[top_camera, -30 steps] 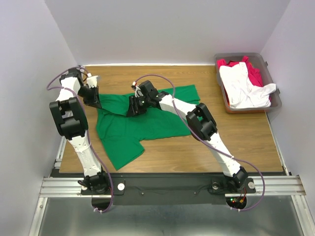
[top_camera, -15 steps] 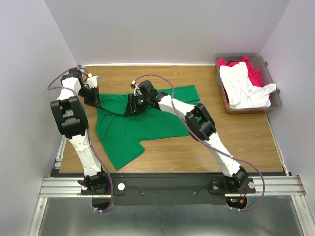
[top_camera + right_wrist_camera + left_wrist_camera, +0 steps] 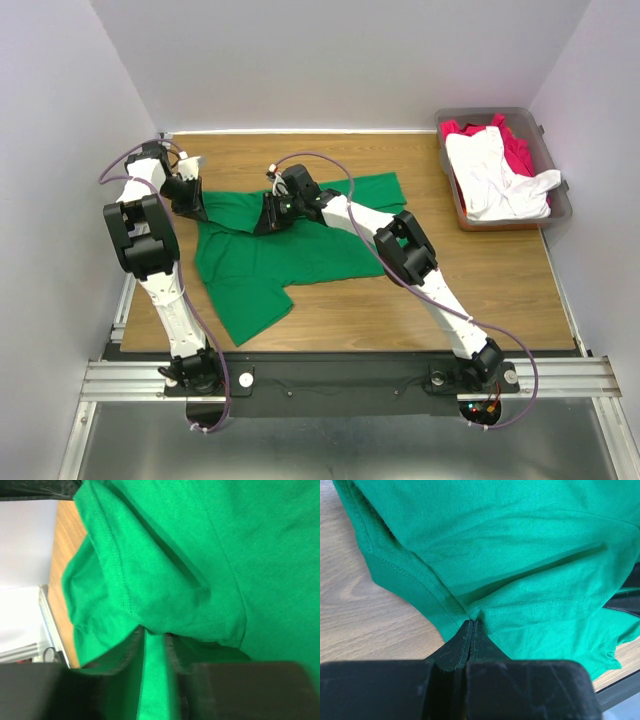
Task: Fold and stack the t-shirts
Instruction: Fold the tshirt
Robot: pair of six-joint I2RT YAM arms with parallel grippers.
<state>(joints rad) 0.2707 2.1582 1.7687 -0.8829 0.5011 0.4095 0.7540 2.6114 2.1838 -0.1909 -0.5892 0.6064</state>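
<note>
Between pale walls (image 3: pixel 340 60): table (image 3: pixel 480 290), green t-shirt (image 3: pixel 260 270)

You're in a robotics lab test cell, plain white panel walls (image 3: pixel 350 60) boxing in a wood-grain tabletop (image 3: pixel 520 280), slotted aluminium rail frame (image 3: pixel 570 378) at its near edge, white-and-black robot arms (image 3: pixel 172 305) bolted on.

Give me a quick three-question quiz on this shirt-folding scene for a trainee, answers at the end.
1. True or false: the green shirt lies in the bin.
2. Which shirt is on top in the bin? A the white shirt, B the red one, C the green one.
3. What does the left claw pinch?
Key: 1 false, it lies on the table. 2 A. 3 the green shirt.
</note>
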